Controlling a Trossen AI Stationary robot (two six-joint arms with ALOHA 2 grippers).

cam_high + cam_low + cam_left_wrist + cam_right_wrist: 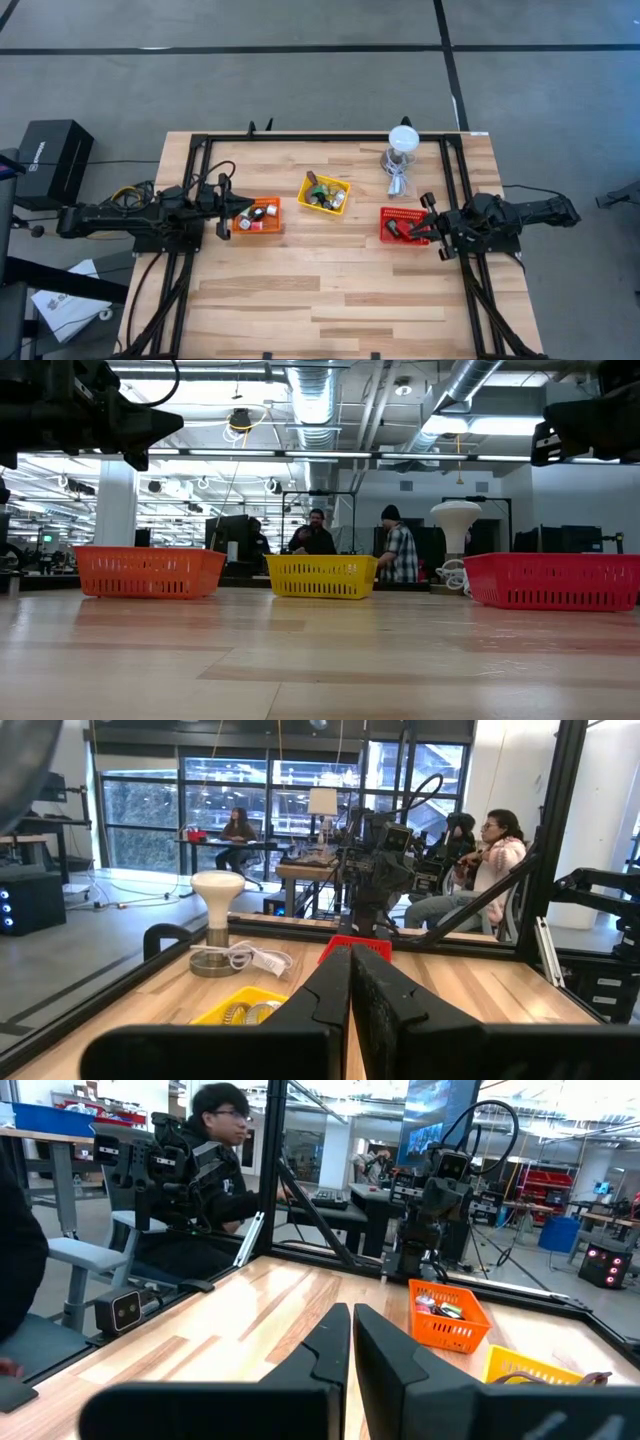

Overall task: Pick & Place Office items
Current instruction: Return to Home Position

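The office items lie sorted in three small bins. The orange bin (258,215) holds red, white and black bits. In the yellow bin (325,192) are a green tape ring, a brown piece and pale bits. The red bin (403,225) holds a dark bit. My left gripper (240,208) hovers, shut and empty, at the orange bin's left edge; its fingers (350,982) meet. My right gripper (413,228) hovers, shut and empty, over the red bin's right part, with its fingers (352,1342) together. In the low view both arms stay high above the table.
A white round-topped stand (402,150) with a coiled cable stands at the far edge, behind the red bin. A black frame runs along the table's left, right and far sides. Bare wood lies across the near half (320,300). People sit and stand in the room beyond.
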